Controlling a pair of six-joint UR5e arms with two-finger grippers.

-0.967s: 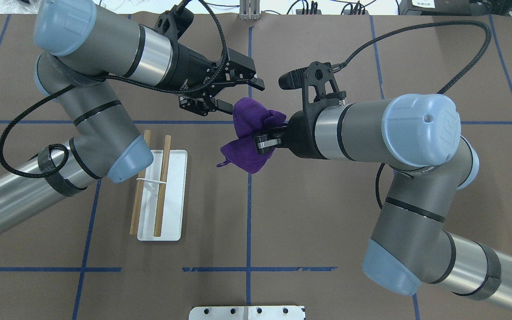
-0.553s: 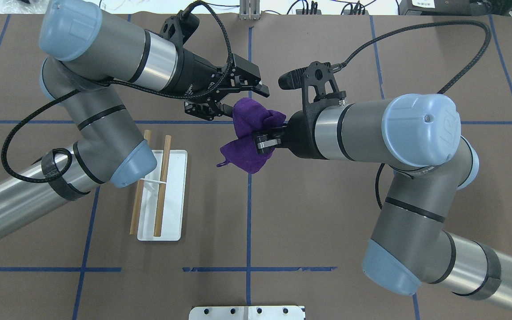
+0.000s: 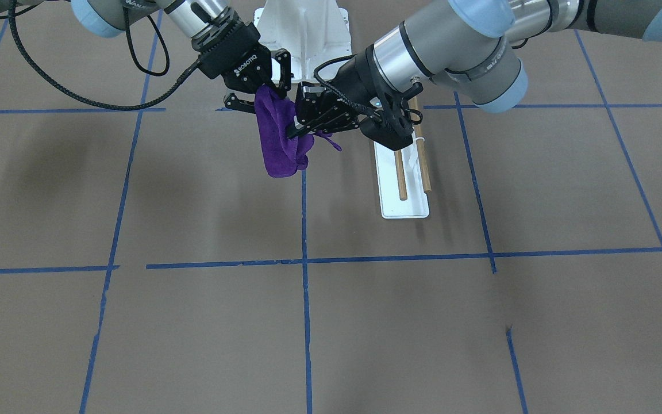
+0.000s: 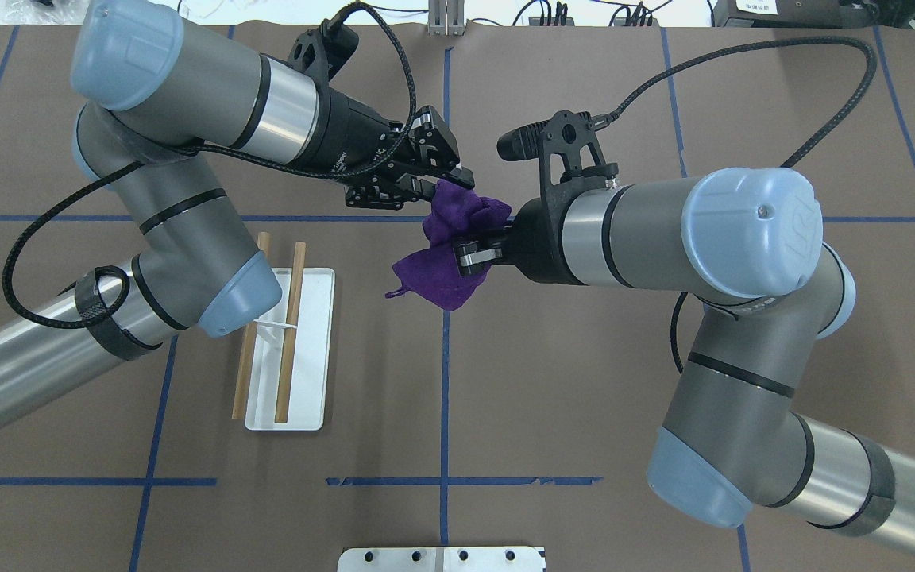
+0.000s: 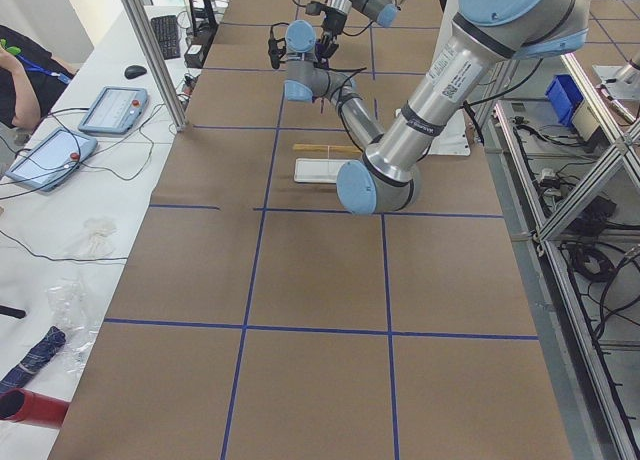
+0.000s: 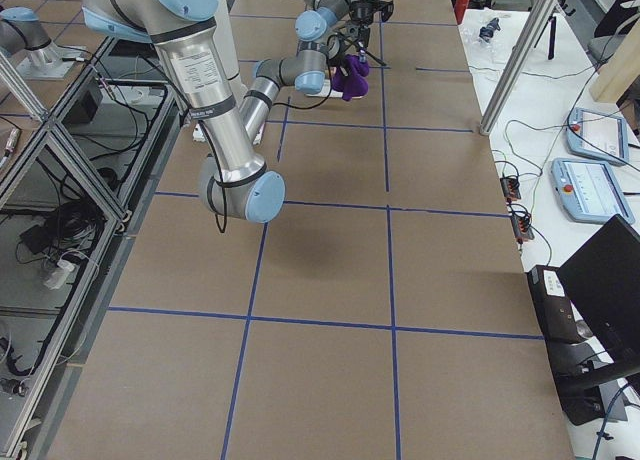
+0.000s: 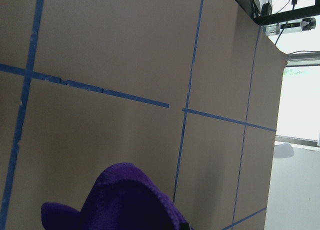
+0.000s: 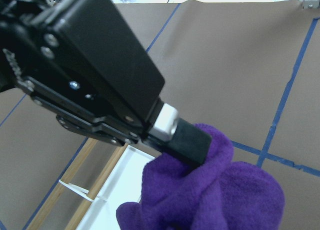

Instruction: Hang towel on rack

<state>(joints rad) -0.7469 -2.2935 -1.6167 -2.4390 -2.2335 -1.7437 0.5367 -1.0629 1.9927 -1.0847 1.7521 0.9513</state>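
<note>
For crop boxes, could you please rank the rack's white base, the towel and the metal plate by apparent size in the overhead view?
1. rack's white base
2. towel, raised nearer the camera
3. metal plate, cropped by the frame

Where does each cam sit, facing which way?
Front-facing: across table, facing robot; both arms, towel.
Overhead: behind robot, looking down; left claw, right claw, rack.
Left: table's left end; left arm nearest.
Right: table's right end; right arm nearest.
Left wrist: towel, table.
Right wrist: left claw on towel.
Shared: both wrists see the towel.
</note>
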